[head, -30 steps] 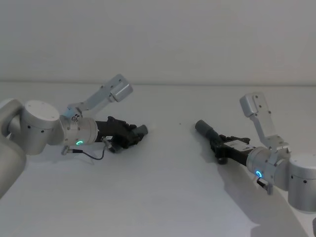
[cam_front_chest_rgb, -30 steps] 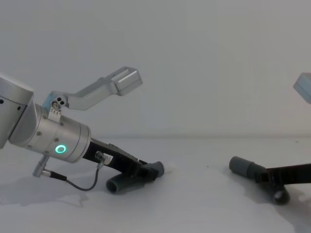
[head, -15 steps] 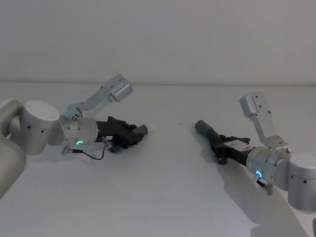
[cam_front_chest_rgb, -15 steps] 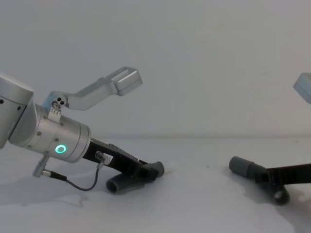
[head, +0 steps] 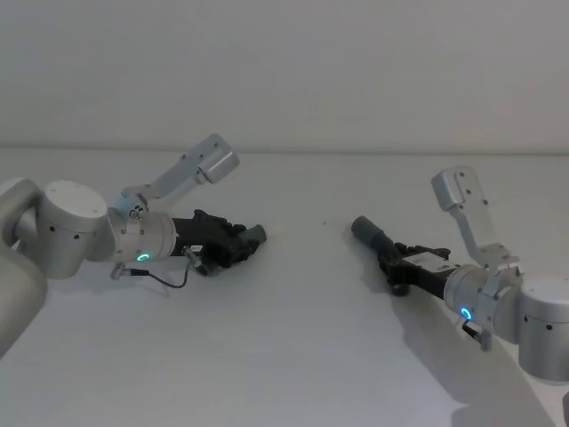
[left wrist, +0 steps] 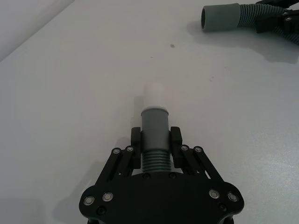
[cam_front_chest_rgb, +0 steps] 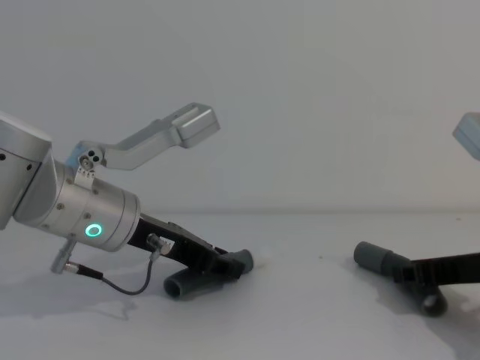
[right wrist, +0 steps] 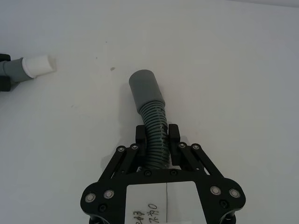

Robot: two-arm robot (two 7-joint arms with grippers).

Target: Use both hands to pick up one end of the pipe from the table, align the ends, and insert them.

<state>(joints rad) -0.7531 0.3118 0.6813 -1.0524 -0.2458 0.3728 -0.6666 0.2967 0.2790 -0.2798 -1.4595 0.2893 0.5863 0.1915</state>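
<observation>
My left gripper (left wrist: 155,145) is shut on the ribbed part of one pipe piece (left wrist: 154,156). Its grey cuff (left wrist: 154,122) and white tip (left wrist: 153,92) stick out past the fingers. In the head view this gripper (head: 236,246) lies low over the table (head: 293,338) at the left, and the piece's tail (cam_front_chest_rgb: 184,286) touches the surface. My right gripper (right wrist: 157,136) is shut on the ribs of the other pipe piece (right wrist: 155,128). Its wider grey cuff (right wrist: 145,88) points towards the left one. The two ends, cuff (head: 257,234) and cuff (head: 364,229), are well apart.
The table stretches bare between the two cuffs and towards the front edge. A pale wall (head: 284,71) rises behind it. A thin black cable (cam_front_chest_rgb: 120,283) loops from my left wrist to the gripper.
</observation>
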